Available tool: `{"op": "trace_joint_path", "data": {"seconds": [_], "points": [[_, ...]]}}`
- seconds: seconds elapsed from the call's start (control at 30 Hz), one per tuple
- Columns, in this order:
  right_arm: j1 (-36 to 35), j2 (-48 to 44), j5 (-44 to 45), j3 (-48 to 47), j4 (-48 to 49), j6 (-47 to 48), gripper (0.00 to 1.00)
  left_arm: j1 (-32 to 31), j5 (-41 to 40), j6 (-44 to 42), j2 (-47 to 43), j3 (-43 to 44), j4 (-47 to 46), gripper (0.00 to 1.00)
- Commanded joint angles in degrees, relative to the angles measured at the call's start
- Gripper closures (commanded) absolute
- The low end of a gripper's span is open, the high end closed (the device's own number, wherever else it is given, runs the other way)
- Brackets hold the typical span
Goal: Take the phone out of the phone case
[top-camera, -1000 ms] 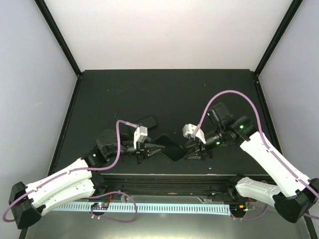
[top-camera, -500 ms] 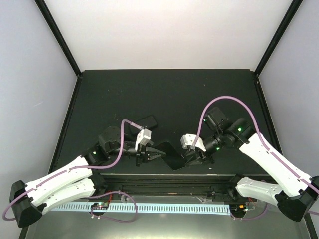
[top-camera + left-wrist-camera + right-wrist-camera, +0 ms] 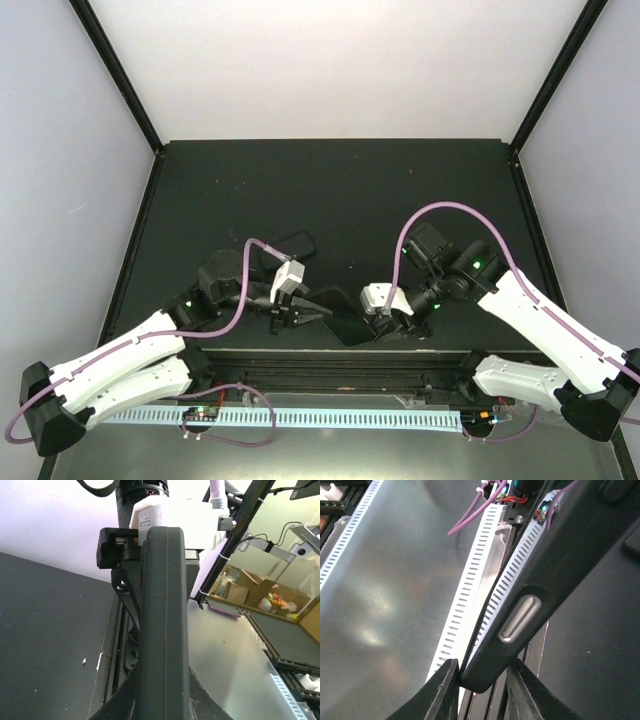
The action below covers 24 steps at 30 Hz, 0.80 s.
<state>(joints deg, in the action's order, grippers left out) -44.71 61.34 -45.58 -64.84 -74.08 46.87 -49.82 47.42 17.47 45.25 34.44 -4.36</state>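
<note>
Black and slab-like, the case (image 3: 345, 316) hangs between the two claws near the front edge of the table (image 3: 330, 190). Its long axis runs left to right, the right end angled a little toward the arm bases. It does not touch the table, and the phone cannot be told apart from the case. The left gripper (image 3: 308, 313) is clenched on the left end. In its wrist view the case (image 3: 162, 630) stands edge-on and rises straight up the frame from between the fingers. The right gripper (image 3: 480, 685) is closing on the other end, with a finger (image 3: 445, 690) on each side of a rounded corner. There the case (image 3: 555, 565) slants from lower left to upper right, with an oval side button (image 3: 520, 620) on its edge. A white camera housing (image 3: 175, 515) on the right arm carries a label too small to read. A slotted white duct (image 3: 465, 595) runs beneath the case.
</note>
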Motion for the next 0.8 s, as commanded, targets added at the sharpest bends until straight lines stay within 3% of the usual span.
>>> {"op": "trace_joint_path", "data": {"seconds": [0.0, 0.4, 0.77], "points": [[-0.85, 0.27, 1.85, -0.21, -1.76, 2.44, 0.73, -0.01, 6.92, -0.48, -0.30, 4.49, -3.17, 0.98], [-1.50, 0.09, 5.39, -1.34, -0.81, 5.48, 0.79, -0.01, 16.46, 5.52, 2.92, 5.90, -5.96, 0.98], [-1.48, 1.44, 11.83, -2.85, 2.82, 7.81, 0.78, -0.03, 21.62, 8.18, 2.47, 6.12, -5.73, 0.99]]}}
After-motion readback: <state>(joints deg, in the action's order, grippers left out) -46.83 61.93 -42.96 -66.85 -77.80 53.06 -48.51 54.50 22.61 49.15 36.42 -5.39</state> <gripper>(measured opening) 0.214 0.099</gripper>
